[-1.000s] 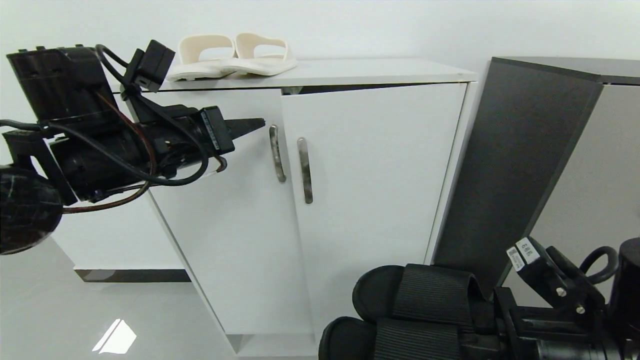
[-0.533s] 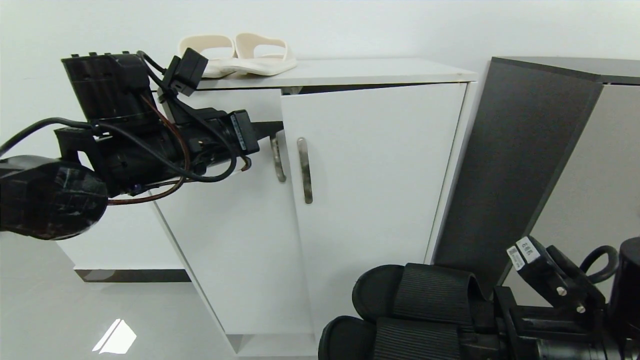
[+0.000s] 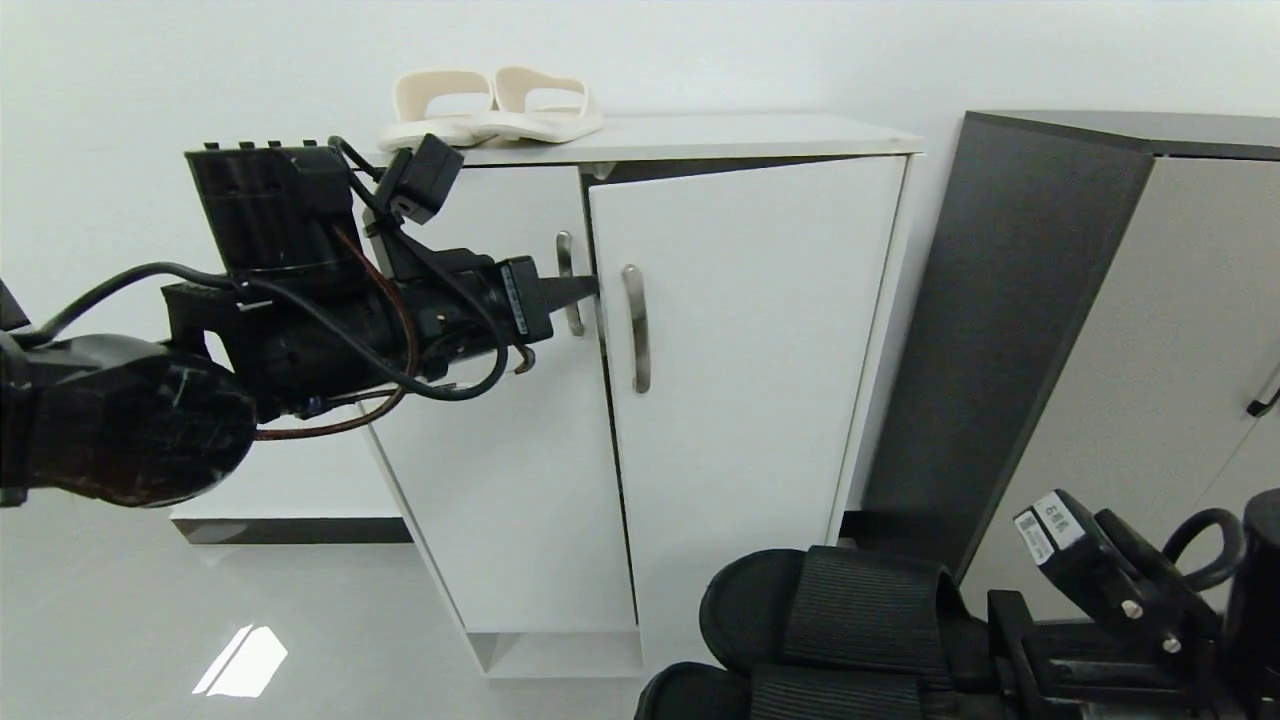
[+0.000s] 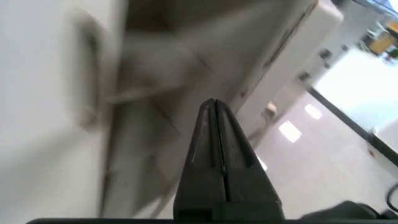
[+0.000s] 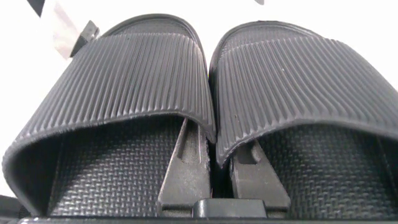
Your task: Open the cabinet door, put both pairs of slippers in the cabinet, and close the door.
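The place is looking like a plain office or lab room: a white two-door cabinet (image 3: 750,350) is standing against a bare white wall (image 3: 150,80) on a glossy grey floor (image 3: 120,620), with a dark grey cabinet (image 3: 1000,330) just beside it.

Matte black on both arms. Left arm (image 3: 270,310): blocky housing with a ridged top, looped black cables (image 3: 440,388) and one reddish-brown, a small boxy camera (image 3: 420,180) on a bracket, a slim dark left hand (image 3: 590,288). Right arm (image 3: 1090,645): white barcode labels (image 3: 1046,522), two silver screws (image 3: 1130,607), a curled black cable (image 3: 1200,535).
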### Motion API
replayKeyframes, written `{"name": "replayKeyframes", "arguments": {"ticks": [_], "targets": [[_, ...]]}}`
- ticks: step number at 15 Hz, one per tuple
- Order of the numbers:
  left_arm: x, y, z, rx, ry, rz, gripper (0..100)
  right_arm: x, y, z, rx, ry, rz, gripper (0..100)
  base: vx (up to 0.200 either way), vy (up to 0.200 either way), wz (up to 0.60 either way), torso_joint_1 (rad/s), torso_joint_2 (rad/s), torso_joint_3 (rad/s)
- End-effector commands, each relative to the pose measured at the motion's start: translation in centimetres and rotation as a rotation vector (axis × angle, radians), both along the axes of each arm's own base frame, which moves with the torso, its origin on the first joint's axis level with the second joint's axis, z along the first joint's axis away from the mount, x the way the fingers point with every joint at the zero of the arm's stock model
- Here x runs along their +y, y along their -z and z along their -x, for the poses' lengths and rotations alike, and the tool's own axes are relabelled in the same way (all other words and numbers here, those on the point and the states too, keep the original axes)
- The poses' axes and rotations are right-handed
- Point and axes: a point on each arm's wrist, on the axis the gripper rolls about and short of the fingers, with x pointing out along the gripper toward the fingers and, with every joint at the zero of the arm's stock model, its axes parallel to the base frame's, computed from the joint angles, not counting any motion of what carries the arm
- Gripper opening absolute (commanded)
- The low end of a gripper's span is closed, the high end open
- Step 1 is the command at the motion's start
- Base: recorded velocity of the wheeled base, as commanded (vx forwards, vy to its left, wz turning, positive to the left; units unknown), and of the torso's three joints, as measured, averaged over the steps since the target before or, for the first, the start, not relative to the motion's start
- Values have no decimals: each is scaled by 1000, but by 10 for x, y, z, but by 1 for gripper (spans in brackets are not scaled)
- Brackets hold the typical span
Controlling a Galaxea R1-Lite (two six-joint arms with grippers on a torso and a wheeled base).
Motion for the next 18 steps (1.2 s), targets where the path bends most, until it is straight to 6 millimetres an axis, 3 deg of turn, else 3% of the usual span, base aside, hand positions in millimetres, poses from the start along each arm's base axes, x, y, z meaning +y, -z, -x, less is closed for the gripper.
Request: {"name": "replayKeyframes", "arguments": {"ticks": [1,4,14,18], "targets": [[-7,0,18,-8,46,3,0,1,0,3,1,-16,-1,0,-200,0,0,2,-2,2],[-21,-3,37,-42,118,2,0,-1,2,7,2,-22,3,0,-200,0,0,1,-1,-2],[-23,4,28,-48,103,3,0,-3,-1,19,-12,-68,-15,0,-20,0,0,1,0,0],[-2,-7,31,-81,-30,18,0,35,-5,43,47,-216,-19,0,0,0,0,0,0,0]]}}
